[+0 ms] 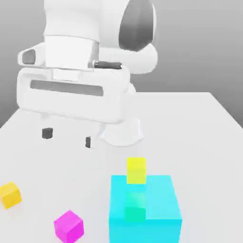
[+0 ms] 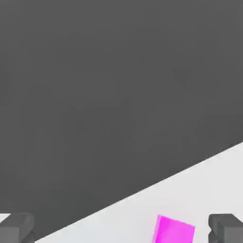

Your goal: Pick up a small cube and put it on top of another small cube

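white rounded arm (image 1: 71,28), dark grey joint cap, black fingertips (image 1: 47,133)

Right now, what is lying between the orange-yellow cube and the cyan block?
The magenta cube lies between the orange-yellow cube and cyan block, in the exterior view.

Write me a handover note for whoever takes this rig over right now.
Hand: open, empty, above the table.
Small magenta-pink cube: on the table, towards the exterior view's bottom left, apart from the others.
Small lemon-yellow cube: on top of the large cyan block.
Small orange-yellow cube: on the table at the exterior view's left edge.
Done: no stacking of one small cube on another.
Left: grasp a small cube, probably the magenta-pink one, and set it on another small cube.
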You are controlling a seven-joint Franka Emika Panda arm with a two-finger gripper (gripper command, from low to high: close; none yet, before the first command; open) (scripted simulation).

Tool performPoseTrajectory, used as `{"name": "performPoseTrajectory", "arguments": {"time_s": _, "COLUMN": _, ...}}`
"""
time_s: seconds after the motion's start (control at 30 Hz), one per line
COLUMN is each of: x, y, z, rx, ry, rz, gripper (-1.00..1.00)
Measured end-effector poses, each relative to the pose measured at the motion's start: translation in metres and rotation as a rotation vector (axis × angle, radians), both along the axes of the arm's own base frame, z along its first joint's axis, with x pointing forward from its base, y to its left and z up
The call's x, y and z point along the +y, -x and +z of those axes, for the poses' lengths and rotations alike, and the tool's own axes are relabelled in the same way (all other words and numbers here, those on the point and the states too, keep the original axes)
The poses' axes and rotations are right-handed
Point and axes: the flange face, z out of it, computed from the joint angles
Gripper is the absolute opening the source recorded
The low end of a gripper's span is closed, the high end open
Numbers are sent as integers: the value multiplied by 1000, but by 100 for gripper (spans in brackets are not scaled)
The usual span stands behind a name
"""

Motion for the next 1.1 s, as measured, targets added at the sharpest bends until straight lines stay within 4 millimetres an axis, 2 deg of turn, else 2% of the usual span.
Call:
{"name": "performPoseTrajectory", "arguments": {"time_s": 0.07, "x": -12, "y": 3, "z": -38, "rx": 50, "ry": -21, "rz": -52, "gripper": 0}}
{"name": "performPoseTrajectory", "arguments": {"time_s": 0.27, "x": -27, "y": 24, "z": -149, "rx": 198, "ry": -83, "rz": -178, "gripper": 0}}
{"name": "performPoseTrajectory", "arguments": {"time_s": 0.43, "x": -30, "y": 28, "z": -218, "rx": 219, "ry": -92, "rz": -198, "gripper": 0}}
{"name": "performPoseTrajectory", "arguments": {"time_s": 0.47, "x": -29, "y": 29, "z": -225, "rx": 219, "ry": -92, "rz": -198, "gripper": -100}}
{"name": "performPoseTrajectory", "arguments": {"time_s": 0.67, "x": -29, "y": 29, "z": -229, "rx": 218, "ry": -92, "rz": -198, "gripper": -100}}
{"name": "performPoseTrajectory", "arguments": {"time_s": 0.7, "x": -29, "y": 29, "z": -224, "rx": 218, "ry": -92, "rz": -198, "gripper": -100}}
{"name": "performPoseTrajectory", "arguments": {"time_s": 0.87, "x": -26, "y": 27, "z": -167, "rx": 219, "ry": -91, "rz": -187, "gripper": -100}}
{"name": "performPoseTrajectory", "arguments": {"time_s": 1.0, "x": 36, "y": 12, "z": -107, "rx": 227, "ry": -69, "rz": 38, "gripper": -100}}
{"name": "performPoseTrajectory", "arguments": {"time_s": 1.1, "x": 105, "y": 10, "z": -60, "rx": 233, "ry": -44, "rz": 261, "gripper": -100}}
